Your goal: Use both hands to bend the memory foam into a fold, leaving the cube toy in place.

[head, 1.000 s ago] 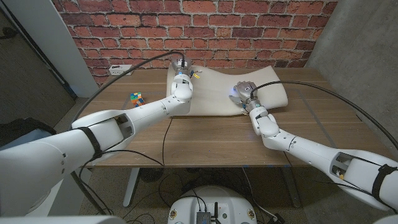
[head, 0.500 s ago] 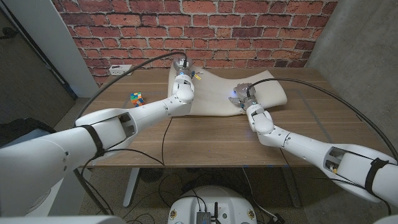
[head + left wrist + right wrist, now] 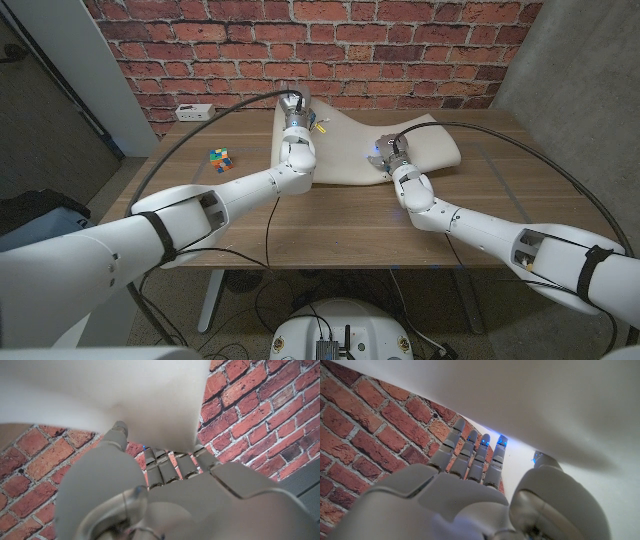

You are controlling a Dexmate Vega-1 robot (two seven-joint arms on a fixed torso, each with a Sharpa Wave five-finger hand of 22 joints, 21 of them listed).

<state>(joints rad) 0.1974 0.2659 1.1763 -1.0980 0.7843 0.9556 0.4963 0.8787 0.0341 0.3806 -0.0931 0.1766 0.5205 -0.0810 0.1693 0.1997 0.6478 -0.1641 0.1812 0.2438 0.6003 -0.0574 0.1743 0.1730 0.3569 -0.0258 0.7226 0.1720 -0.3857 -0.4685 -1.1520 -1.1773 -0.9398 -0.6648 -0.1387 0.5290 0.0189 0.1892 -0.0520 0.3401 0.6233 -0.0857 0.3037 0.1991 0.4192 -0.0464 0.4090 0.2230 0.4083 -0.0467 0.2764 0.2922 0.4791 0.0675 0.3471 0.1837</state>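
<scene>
Both arms have been staying over the memory foam, which is lying lengthwise along the brick wall. The left hand and right hand are at its edge; the cube toy is sitting left of the foam.

head overhead, wrists close, sharing foam

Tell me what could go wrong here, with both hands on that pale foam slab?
The cream memory foam slab looks only lightly held: the left hand has its fingers at one edge, and the right hand seems to press rather than clamp. The springy foam might slip free and flatten. Less likely, a sideways shove across the wooden table could carry the slab or left arm toward the multicoloured cube toy.
</scene>
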